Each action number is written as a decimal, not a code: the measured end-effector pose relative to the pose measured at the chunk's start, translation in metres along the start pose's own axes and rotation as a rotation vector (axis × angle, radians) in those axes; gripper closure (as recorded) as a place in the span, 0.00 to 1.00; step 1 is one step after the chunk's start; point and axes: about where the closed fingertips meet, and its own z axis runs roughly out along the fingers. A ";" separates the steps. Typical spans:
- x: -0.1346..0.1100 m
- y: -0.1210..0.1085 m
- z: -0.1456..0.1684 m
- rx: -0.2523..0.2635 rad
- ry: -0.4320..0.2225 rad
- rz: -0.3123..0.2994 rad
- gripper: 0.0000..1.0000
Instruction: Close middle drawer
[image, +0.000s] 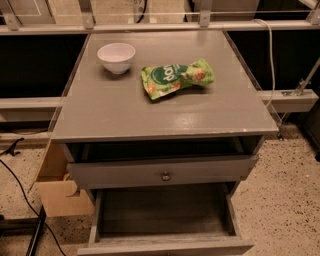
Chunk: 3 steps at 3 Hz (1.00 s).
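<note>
- Standing partly pulled out in the lower centre of the frame, the top drawer (125, 174) shows its grey front and a small brass knob (165, 176), with a dark gap above it.
- Below it, the middle drawer (165, 246) is pulled out much farther, reaching the lower edge of the frame.
- On the grey surface (165, 117), a white bowl (116, 56) sits at upper left; a green snack bag (176, 78) lies near it to the right, not touching.
- A cardboard box (57, 195) stands on the floor at lower left.
- The gripper is outside the frame, so its opening cannot be seen.
</note>
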 end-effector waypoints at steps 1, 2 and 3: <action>-0.006 -0.005 0.012 -0.013 0.002 -0.055 1.00; -0.011 -0.012 0.026 -0.011 0.004 -0.117 1.00; -0.014 -0.020 0.035 0.018 -0.008 -0.158 1.00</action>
